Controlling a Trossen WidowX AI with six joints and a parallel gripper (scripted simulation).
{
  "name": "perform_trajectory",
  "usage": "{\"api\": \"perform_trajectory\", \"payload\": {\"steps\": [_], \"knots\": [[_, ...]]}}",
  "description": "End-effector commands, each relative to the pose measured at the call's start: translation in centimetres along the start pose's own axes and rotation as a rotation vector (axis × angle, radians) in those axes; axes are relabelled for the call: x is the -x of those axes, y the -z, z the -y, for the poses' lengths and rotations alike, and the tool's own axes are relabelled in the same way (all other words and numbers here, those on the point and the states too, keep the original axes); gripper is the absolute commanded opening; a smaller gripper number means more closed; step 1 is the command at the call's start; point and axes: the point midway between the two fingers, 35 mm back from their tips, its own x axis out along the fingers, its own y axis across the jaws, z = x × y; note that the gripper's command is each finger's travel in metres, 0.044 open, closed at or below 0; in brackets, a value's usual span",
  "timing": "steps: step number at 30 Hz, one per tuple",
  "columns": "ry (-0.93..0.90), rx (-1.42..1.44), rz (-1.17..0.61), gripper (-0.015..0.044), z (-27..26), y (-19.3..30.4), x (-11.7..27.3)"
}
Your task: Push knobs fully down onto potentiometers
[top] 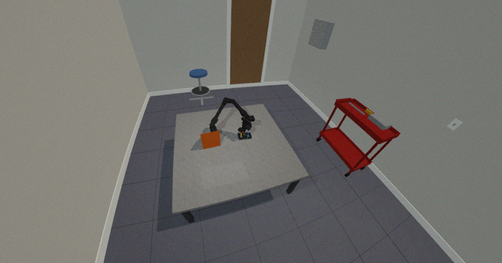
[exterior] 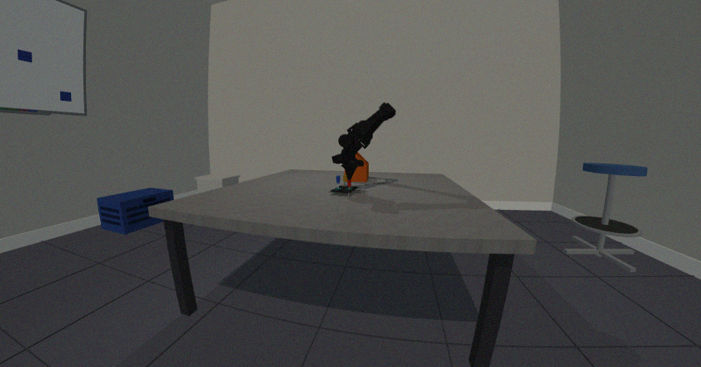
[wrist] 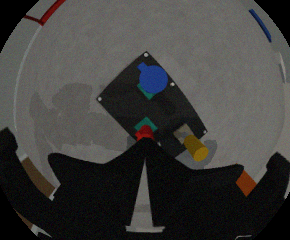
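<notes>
Grey walls, tiled floor, brown door (top: 249,37), red cart (top: 356,133).

- A square grey table (top: 232,169) on dark legs is standing on a floor of dark grey tiles (top: 282,232).
- A small black circuit board (wrist: 128,103) is resting on the tabletop.
- An orange block (top: 210,140) is sitting near the board, at the arm's base.

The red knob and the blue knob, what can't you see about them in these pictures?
- Red knob: wrist view, the shut end effector covers its near side, so whether it is fully down is hidden.
- Blue knob: wrist view looks straight down, so its height cannot be judged.
- Circuit board: top view, too small to tell its parts.
- Board legs: exterior view, too small and dim.
</notes>
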Motion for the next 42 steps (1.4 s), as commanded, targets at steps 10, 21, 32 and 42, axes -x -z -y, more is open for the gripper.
{"api": "perform_trajectory", "payload": {"steps": [10, 21, 32, 42], "knots": [[0.005, 0.016, -0.004, 0.0, -0.2, 0.1, -0.3], [0.005, 0.017, -0.003, 0.0, -0.2, 0.1, 1.4], [0.007, 0.008, -0.01, 0.0157, 0.0, 0.2, 1.5], [-0.06, 0.104, 0.06, 0.0, -0.2, -2.3, 3.6]]}}
